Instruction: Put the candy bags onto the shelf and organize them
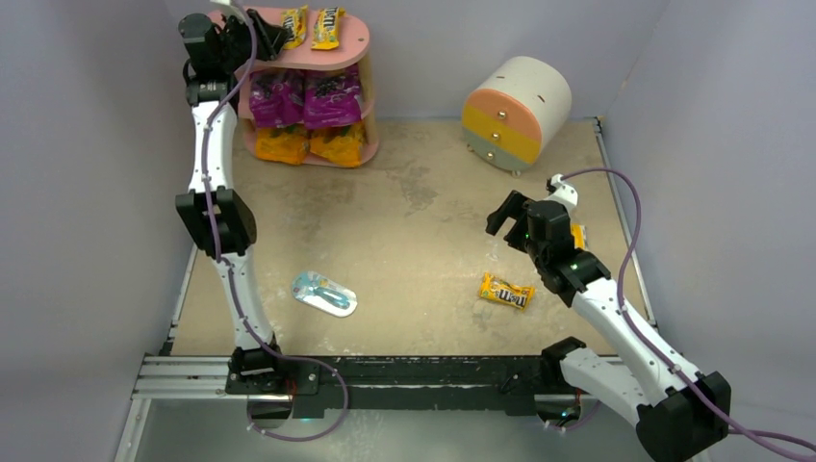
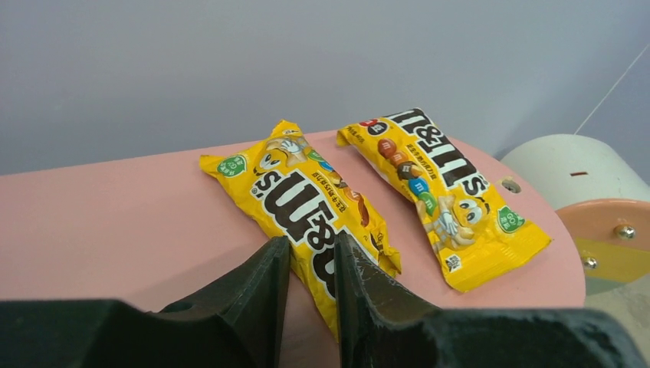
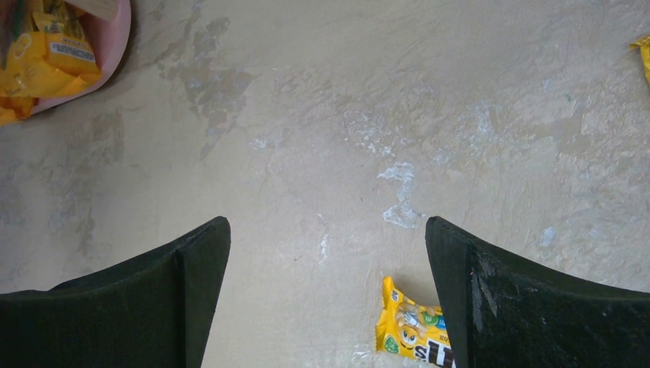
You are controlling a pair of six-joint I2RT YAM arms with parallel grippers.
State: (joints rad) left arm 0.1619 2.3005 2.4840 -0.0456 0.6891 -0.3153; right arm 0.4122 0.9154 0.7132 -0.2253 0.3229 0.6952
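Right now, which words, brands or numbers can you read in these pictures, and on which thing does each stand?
"m&m's": left yellow pack, on the shelf's top board.
"m&m's": right yellow pack beside it.
Small print and green badges on both: too small.
"m&m's": pack on the table.
Purple bags, orange bags, light-blue packet: too blurred.

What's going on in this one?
The left gripper is at the top tier of the shelf, jaws narrow at the near end of one of two M&M's packs lying there; whether it grips it is unclear. Two purple bags fill the middle tier and two orange bags the bottom. The right gripper, wide open, hovers over the table near a loose M&M's pack.
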